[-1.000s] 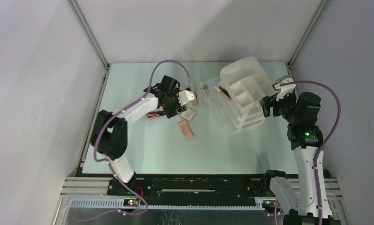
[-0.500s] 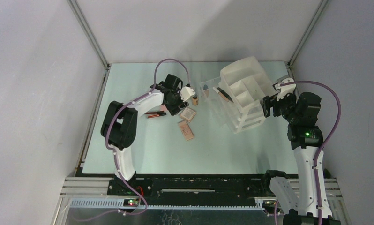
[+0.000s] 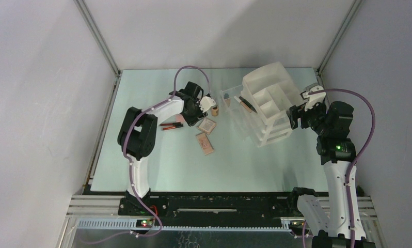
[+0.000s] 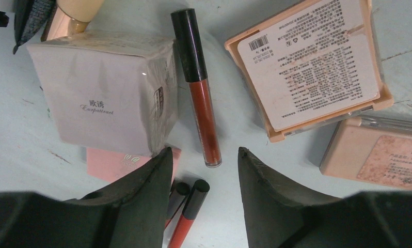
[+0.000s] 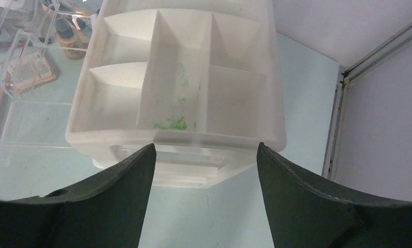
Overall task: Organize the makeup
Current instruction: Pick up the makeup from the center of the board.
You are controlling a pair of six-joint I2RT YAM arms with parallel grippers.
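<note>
Evidently aligned for pickup, half-open empty left gripper (image 4: 204, 151) brackets slim red black-capped tube (image 4: 203, 111); right gripper (image 5: 205, 146) gapes, empty.

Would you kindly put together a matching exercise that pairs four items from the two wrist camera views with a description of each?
Items:
1. white box
2. lip gloss tube
3. peach palette
4. white organizer

Descriptions:
A. green smears in a middle compartment
B. black cap, dark red body
C. barcode label facing up
D. wrapped in clear film, grey lettering on top

Pairs: 1-D, 2-B, 3-C, 4-A.
</note>
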